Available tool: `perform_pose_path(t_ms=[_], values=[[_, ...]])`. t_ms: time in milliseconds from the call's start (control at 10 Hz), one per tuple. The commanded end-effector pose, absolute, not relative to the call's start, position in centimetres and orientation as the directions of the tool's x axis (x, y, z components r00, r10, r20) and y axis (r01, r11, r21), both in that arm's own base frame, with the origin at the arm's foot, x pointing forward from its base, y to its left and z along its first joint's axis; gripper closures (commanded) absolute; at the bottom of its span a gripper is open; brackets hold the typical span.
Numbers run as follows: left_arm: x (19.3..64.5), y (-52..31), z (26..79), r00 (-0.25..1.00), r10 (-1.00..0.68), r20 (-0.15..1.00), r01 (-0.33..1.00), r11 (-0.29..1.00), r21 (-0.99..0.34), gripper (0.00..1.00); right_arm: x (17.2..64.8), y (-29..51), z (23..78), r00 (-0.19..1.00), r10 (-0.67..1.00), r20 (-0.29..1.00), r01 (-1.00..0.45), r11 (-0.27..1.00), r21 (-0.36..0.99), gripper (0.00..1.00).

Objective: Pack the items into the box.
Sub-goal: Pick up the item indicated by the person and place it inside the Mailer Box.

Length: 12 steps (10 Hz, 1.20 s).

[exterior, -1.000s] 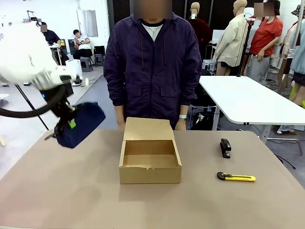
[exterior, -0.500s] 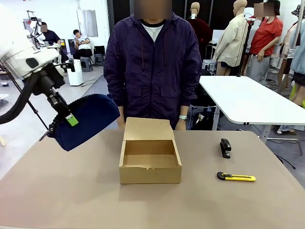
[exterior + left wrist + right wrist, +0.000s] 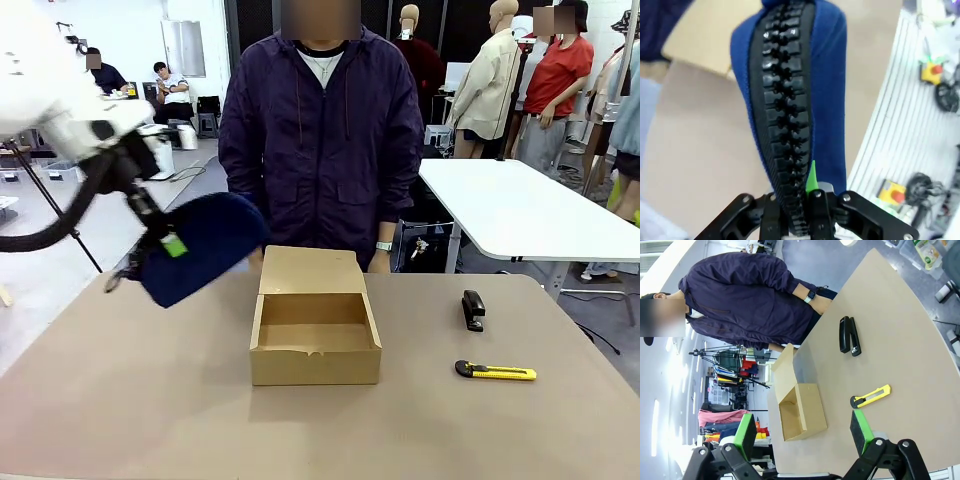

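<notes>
Near right on the tabletop [image 3: 150, 400]: utility knife [image 3: 495, 373], stapler [image 3: 473, 310] beyond, unpacked. Centre: open box [image 3: 315, 365]. Far left, aloft: left end effector [image 3: 170, 243] clamped on pouch [image 3: 205, 240]; right end effector [image 3: 802, 432] spread apart. Next, likely: carry pouch right over box, lower, release.

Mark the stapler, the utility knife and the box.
stapler [image 3: 473, 310]: front view, middle of its black body.
utility knife [image 3: 505, 374]: front view, yellow handle.
box [image 3: 315, 367]: front view, front wall.

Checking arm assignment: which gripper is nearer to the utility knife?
Right. The right gripper hangs open with the utility knife just ahead of it; the left gripper, shut on the pouch, is raised on the other side of the box.
</notes>
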State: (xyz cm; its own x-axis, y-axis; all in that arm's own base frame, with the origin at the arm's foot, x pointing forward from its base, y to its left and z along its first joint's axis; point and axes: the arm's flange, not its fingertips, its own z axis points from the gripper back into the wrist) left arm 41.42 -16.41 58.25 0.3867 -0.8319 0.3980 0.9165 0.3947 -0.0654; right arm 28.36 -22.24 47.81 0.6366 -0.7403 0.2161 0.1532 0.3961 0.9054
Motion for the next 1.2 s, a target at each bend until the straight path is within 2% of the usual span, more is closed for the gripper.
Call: perform_pose_path(t_ms=[0, 200, 400, 600, 1100], values=[[44.5, -24.1, 57.9, 0.214, -0.926, 0.311, 0.971, 0.238, 0.039, 1.0, 28.7, -22.3, 47.9, 0.63, -0.74, 0.236, 0.12, 0.392, 0.912, 0.0], [47.2, -29.7, 55.2, 0.116, -0.977, 0.178, 0.987, 0.133, 0.085, 1.0, 28.7, -22.3, 47.9, 0.63, -0.74, 0.236, 0.12, 0.392, 0.912, 0.0], [48.0, -32.9, 51.7, -0.005, -0.996, 0.085, 0.995, 0.003, 0.097, 1.0, 28.7, -22.3, 47.9, 0.63, -0.74, 0.236, 0.12, 0.392, 0.912, 0.0], [48.5, -35.1, 48.5, 0.022, -0.999, 0.029, 0.983, 0.027, 0.18, 1.0, 28.7, -22.3, 47.9, 0.63, -0.74, 0.236, 0.12, 0.392, 0.912, 0.0], [49.9, -38.0, 43.2, -0.037, -0.999, 0.037, 0.989, -0.031, 0.148, 1.0, 28.7, -22.3, 47.9, 0.63, -0.74, 0.236, 0.12, 0.392, 0.912, 0.0]])
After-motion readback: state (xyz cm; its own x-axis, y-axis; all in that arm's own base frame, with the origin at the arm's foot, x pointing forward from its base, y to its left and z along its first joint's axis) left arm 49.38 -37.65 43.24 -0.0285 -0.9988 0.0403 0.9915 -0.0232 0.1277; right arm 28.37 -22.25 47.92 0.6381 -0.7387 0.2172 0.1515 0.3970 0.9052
